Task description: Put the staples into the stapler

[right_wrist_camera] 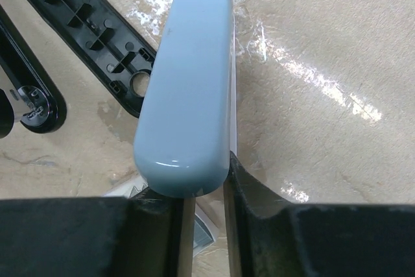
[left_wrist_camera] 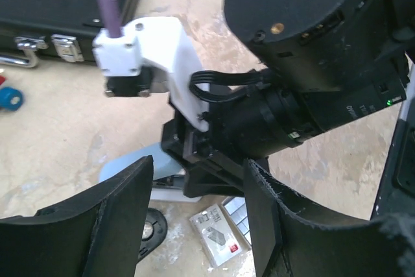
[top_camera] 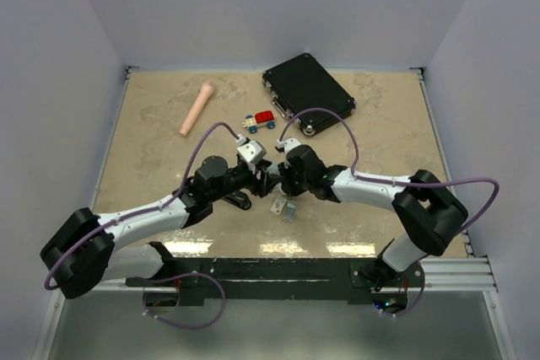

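Note:
The stapler lies open in the middle of the table. Its light-blue top [right_wrist_camera: 188, 82] is swung up and my right gripper [right_wrist_camera: 201, 186] is shut on the near end of it. A separate black object [right_wrist_camera: 97, 37] lies flat to the left. In the left wrist view, my left gripper [left_wrist_camera: 198, 180] is open with nothing between its fingers, just in front of the right gripper's black body [left_wrist_camera: 214, 160]. Below them lie a tiny white cardboard box [left_wrist_camera: 217, 235] and, right beside it, the silvery-grey staples [left_wrist_camera: 238, 215]. From above, the staples [top_camera: 289, 212] lie just near of both grippers.
A black case [top_camera: 308, 94] lies at the back right. A pink cylinder [top_camera: 197, 108] and a small toy car [top_camera: 261, 121] lie at the back, left of the case. The two arms meet at mid-table, their wrists close together.

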{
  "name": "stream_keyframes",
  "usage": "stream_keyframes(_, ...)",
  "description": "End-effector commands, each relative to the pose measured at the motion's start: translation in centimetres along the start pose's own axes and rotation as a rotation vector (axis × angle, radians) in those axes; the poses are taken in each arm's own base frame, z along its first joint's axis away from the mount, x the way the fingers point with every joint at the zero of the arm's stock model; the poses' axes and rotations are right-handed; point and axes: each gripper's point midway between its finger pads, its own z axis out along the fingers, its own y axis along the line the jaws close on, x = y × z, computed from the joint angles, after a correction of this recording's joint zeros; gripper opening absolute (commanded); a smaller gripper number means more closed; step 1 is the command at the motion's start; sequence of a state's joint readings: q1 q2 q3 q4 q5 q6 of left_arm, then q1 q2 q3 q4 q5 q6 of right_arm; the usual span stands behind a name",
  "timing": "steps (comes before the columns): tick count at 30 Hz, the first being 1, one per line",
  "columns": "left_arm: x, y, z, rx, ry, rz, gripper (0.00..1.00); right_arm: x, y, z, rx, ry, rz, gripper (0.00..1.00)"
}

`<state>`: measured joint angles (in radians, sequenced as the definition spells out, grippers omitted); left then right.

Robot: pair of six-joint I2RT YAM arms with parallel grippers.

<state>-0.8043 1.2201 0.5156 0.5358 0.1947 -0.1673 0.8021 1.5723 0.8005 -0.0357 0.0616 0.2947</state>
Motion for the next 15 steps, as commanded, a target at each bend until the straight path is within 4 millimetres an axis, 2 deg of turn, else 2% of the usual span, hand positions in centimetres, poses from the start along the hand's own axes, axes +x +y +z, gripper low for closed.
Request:
stream_keyframes(1, -1.5, 1.4, -1.6, -0.08, -0.065, -0.055, 0.62, -1.8, 0.1, -0.1, 0.014, -0.026, -0.014, 0.27)
stream_keyframes(5, -3.0, 4.0, -3.7, -0.228, -0.117, -0.063, 0.63, -1.7, 0.0, -0.7, 0.02, -0.006, -0.016, 0.42)
stream_keyframes(6, -4.0, 4.5, -4.5, -0.259, -0.151, -0.061, 0.63, -1.5, -0.1, -0.8, 0.026, 0.005, -0.015, 0.45)
stream_keyframes(7, -3.9, 5.0, -5.1, -0.288, -0.151, -0.059, 0.63, -1.8, 0.0, -1.1, 0.022, -0.001, -0.016, 0.5)
stream_keyframes(9, -5.3, 6.2, -6.8, -0.373, -0.206, -0.055, 0.64, -1.7, -0.1, -1.5, 0.03, 0.01, -0.015, 0.55)
stream_keyframes(11, -5.2, 7.5, -8.2, -0.46, -0.215, -0.043, 0.65, -2.1, 0.0, -1.9, 0.025, 0.006, -0.02, 0.58)
stream_keyframes(15, -6.9, 8.8, -11.3, -0.576, -0.281, -0.017, 0.67, -2.0, 0.0, -3.1, 0.028, 0.037, -0.036, 0.65)
